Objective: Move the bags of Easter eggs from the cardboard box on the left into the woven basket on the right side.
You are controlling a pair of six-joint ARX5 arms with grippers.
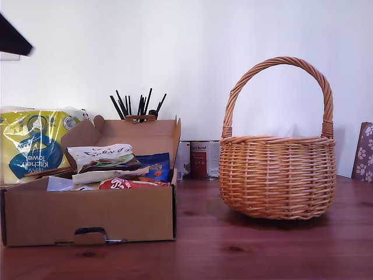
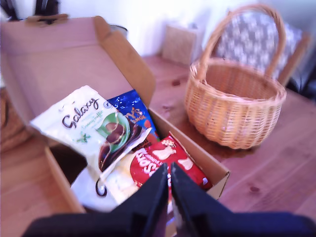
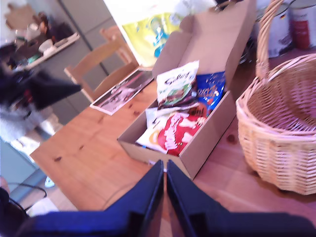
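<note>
The cardboard box [image 1: 87, 213] stands open at the exterior view's left, lid flap up. Inside lie a white-and-green bag [image 1: 102, 156], a dark blue bag [image 1: 154, 165] and a red-and-white bag [image 1: 131, 184]. The woven basket [image 1: 277, 175] sits at the exterior view's right, and what I see of its inside is bare [image 3: 281, 98]. My first gripper [image 2: 170, 173] is shut on nothing, hovering over the red-and-white bag [image 2: 163, 160] beside the white-and-green one [image 2: 94, 123]. My second gripper [image 3: 165, 168] is shut too, above the table short of the box [image 3: 207, 133]. No tan-and-red bag shows.
A yellow-and-blue kitchen towel pack [image 1: 32, 143] leans behind the box. Two tins [image 1: 198, 158] and a holder of black sticks [image 1: 139, 106] stand at the back wall. A flowered panel [image 1: 364, 153] sits past the basket. A dark arm part [image 1: 13, 38] shows at the exterior view's upper left.
</note>
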